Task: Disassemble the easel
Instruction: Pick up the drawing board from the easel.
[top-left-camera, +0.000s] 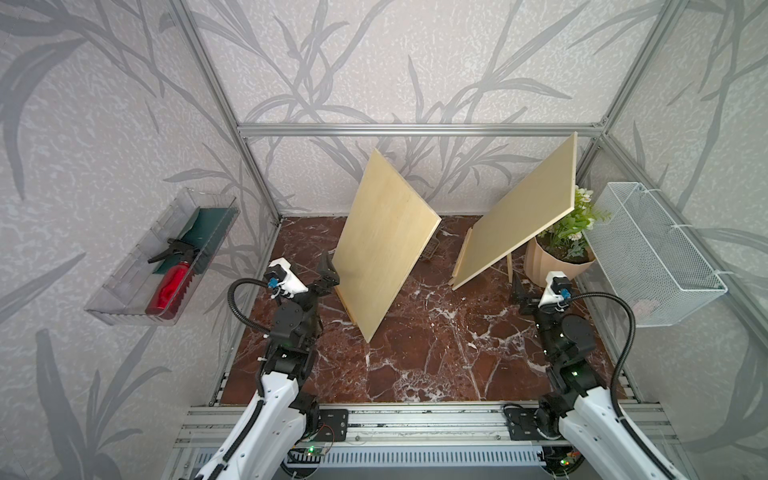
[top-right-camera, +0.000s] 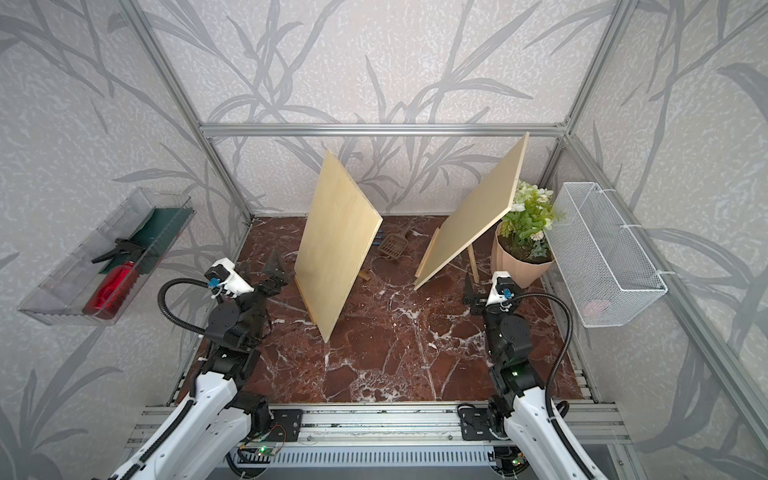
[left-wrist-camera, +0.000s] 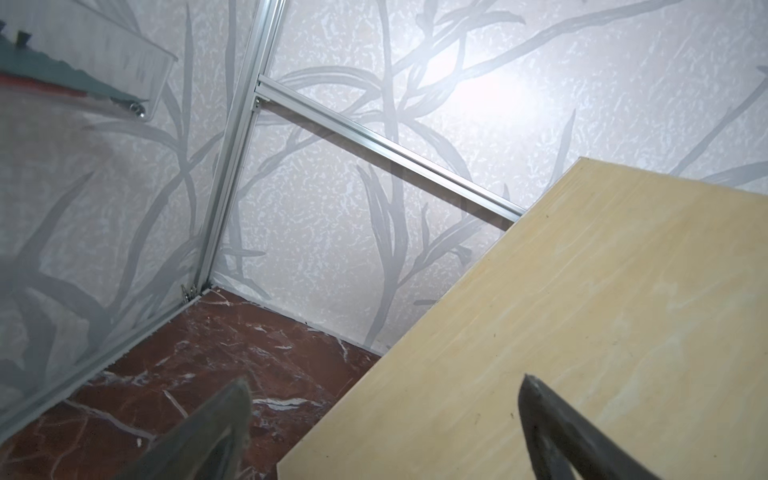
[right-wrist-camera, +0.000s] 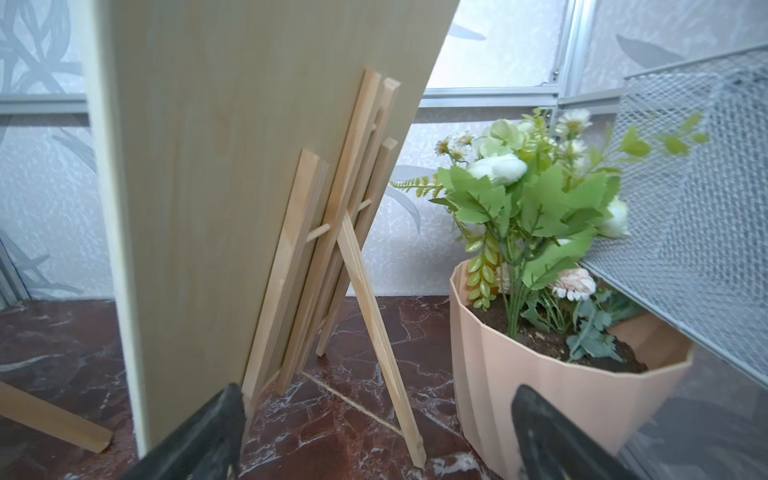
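Two pale wooden boards lean on small wooden easels on the marble floor. The left board (top-left-camera: 386, 245) (top-right-camera: 336, 245) (left-wrist-camera: 582, 332) stands just right of my open left gripper (top-left-camera: 330, 274) (top-right-camera: 277, 275) (left-wrist-camera: 382, 380), whose jaws are both left of the board without touching it. The right board (top-left-camera: 523, 216) (top-right-camera: 473, 224) (right-wrist-camera: 216, 166) rests on an easel (right-wrist-camera: 332, 232) whose rear leg (top-left-camera: 509, 268) (top-right-camera: 473, 262) props it up. My right gripper (top-left-camera: 519, 297) (top-right-camera: 470, 297) (right-wrist-camera: 377, 388) hangs open and empty behind that easel, low over the floor.
A pink flower pot (top-left-camera: 557, 262) (right-wrist-camera: 540, 390) stands close to the right easel's rear leg. A white wire basket (top-left-camera: 648, 253) hangs on the right wall. A clear bin (top-left-camera: 124, 291) with a red spray bottle (top-left-camera: 170, 286) hangs left. A small scoop (top-right-camera: 390, 245) lies between the boards.
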